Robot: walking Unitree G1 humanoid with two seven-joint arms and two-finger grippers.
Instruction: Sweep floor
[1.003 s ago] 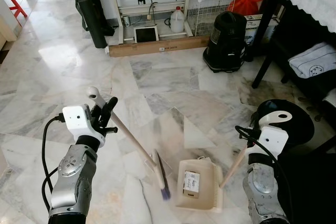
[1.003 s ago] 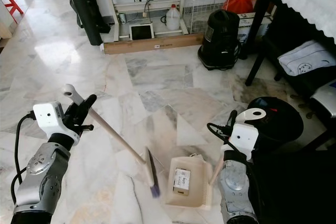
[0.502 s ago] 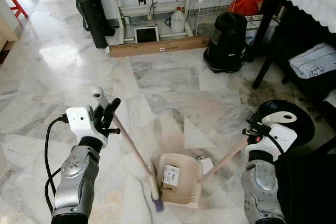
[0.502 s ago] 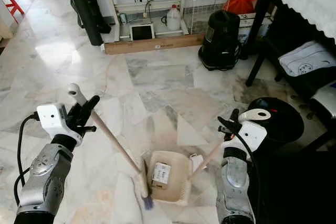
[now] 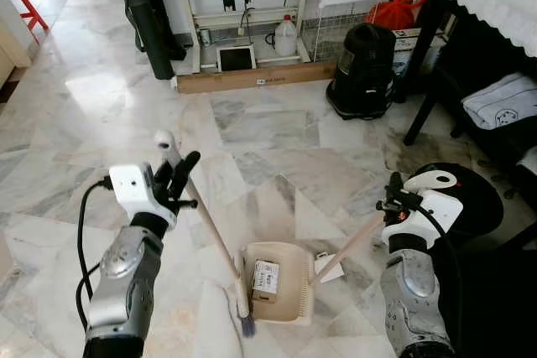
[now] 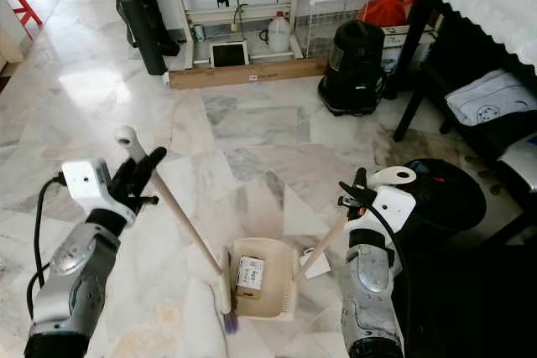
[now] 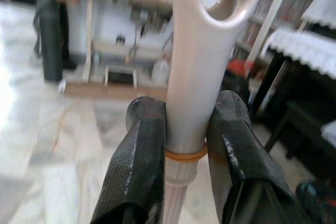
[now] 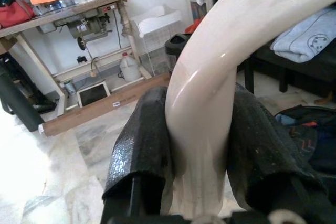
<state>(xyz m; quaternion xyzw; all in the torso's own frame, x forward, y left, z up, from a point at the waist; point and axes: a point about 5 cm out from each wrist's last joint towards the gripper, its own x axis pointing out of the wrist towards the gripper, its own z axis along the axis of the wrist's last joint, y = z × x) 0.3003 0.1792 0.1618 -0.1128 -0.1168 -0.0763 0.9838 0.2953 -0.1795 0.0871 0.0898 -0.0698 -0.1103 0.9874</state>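
Observation:
My left gripper [image 5: 178, 175] is shut on the top of a beige broom handle [image 5: 210, 236]; its black fingers [image 7: 144, 145] clamp the handle [image 7: 195, 51] just below the hanging hole. The broom's brush head [image 5: 243, 312] rests on the marble floor against the left side of a beige dustpan [image 5: 292, 293]. A small printed box [image 5: 265, 276] lies inside the pan. My right gripper [image 5: 393, 201] is shut on the dustpan's long handle [image 5: 348, 247], whose curved end [image 8: 210, 72] sits between the fingers. A white paper scrap [image 5: 330, 268] lies by the pan's right side.
A black canister vacuum [image 5: 362, 69] and a long cardboard box [image 5: 252, 78] stand ahead by a sewing table. A dark table leg [image 5: 419, 81] and a black round object [image 5: 470, 186] are at right. A red chair [image 5: 21, 2] is far left. Open marble floor lies between.
The dustpan has slid left against the brush head, with the box still inside. The broom stands steeper, and my right gripper has shifted up and left with the pan's handle.

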